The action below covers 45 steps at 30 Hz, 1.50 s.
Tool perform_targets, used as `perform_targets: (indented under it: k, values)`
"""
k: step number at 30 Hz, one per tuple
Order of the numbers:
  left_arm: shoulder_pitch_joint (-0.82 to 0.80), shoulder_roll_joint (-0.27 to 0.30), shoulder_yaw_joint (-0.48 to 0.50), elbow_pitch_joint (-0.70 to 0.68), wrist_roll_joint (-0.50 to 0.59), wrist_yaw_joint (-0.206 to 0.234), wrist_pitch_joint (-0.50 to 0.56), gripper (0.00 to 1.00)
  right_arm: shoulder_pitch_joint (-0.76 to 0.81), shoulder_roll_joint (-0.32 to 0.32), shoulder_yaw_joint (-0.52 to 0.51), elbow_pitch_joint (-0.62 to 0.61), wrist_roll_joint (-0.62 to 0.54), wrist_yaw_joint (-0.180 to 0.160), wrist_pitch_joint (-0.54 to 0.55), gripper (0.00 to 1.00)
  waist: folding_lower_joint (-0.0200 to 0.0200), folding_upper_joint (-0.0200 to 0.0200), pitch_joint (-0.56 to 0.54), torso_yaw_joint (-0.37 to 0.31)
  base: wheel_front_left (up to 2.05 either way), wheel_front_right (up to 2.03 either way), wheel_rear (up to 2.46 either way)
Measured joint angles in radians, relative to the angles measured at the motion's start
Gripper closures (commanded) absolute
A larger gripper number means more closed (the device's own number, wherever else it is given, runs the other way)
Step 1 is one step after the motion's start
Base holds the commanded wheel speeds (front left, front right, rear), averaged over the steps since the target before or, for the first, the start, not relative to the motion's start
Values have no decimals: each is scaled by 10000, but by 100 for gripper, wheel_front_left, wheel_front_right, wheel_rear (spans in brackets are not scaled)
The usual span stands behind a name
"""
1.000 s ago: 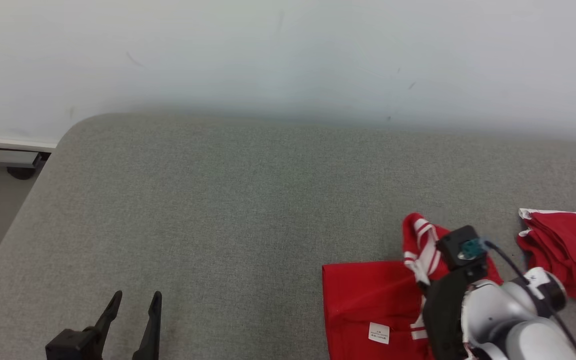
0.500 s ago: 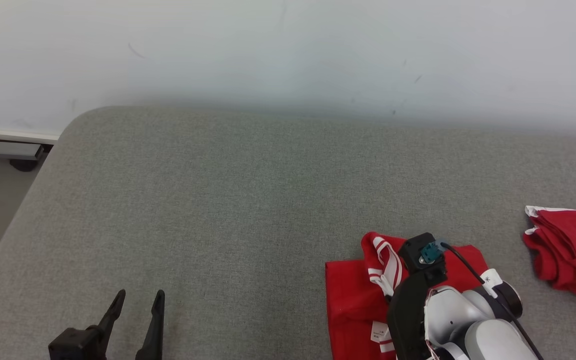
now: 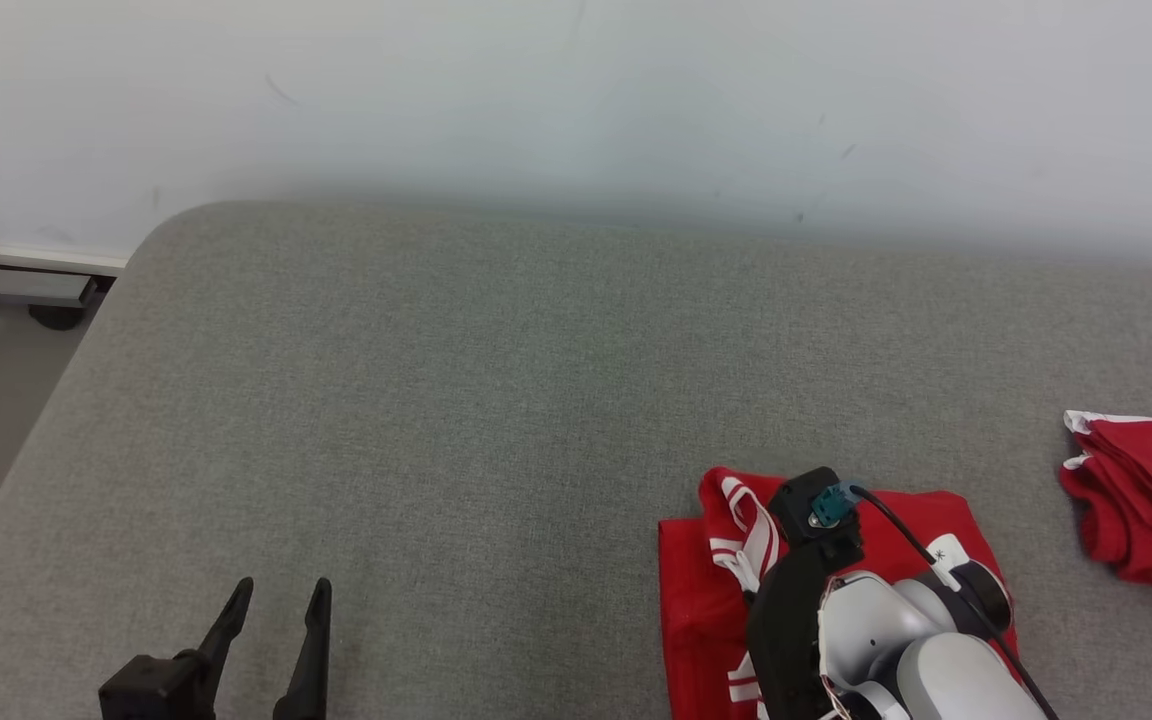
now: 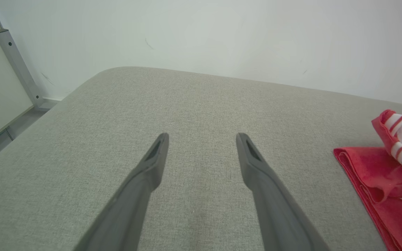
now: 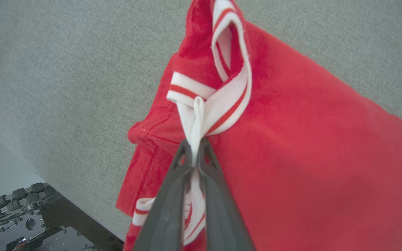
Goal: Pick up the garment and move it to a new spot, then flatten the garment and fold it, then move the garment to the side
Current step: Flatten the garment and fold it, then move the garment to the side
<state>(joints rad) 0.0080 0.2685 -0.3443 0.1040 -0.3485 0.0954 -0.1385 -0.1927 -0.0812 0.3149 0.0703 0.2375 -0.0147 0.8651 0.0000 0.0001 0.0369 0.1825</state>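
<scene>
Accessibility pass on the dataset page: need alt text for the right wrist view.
The right tool, its two dark fingers shut, pinches the white-and-red striped ribbed trim of a red fabric garment, with a grey woven fabric surface behind it. Dark robot hardware sits in the lower left corner.

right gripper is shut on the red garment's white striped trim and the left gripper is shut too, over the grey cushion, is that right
Not quite. The left gripper is open, not shut, over the grey cushion; the left wrist view shows its fingers spread apart. The right gripper is shut on the white striped trim of the red garment.
</scene>
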Motion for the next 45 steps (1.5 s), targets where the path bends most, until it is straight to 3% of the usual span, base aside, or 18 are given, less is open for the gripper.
perform_targets:
  k: [5,6,7,14,19,25,37,45]
  values:
    - [-152,-23,-23,13,0,0,-2,0,-61,50,92,205,171,2,-232,100,0,0,41,51,0,0,0]
    - [-159,-23,-21,15,0,0,-2,0,-64,58,75,205,253,-4,-314,58,0,0,47,60,0,0,0]
    - [-158,-23,-21,27,0,0,-2,0,-81,71,46,196,360,-29,-410,0,0,0,50,66,0,0,0]
    - [-154,-33,-13,79,0,4,-46,0,-272,-29,-796,-685,591,-155,-1191,0,0,0,-1,46,0,0,0]
    - [-107,-35,25,98,-19,10,-100,0,174,-1285,-1862,-1154,224,-483,-1348,0,0,0,-77,-50,0,0,0]
    - [105,-27,102,73,-27,15,-132,0,1058,-1910,-2750,-924,121,-662,-1335,0,0,0,-111,-292,0,0,0]
    - [23,-15,17,-17,-27,4,-125,0,1415,-1634,-3294,-79,909,-717,-1569,0,0,-1,106,-451,0,0,0]
    - [-356,-15,-73,-29,-15,-79,-82,0,1124,-1609,-3430,617,1344,-339,-1894,0,0,0,353,-273,0,0,0]
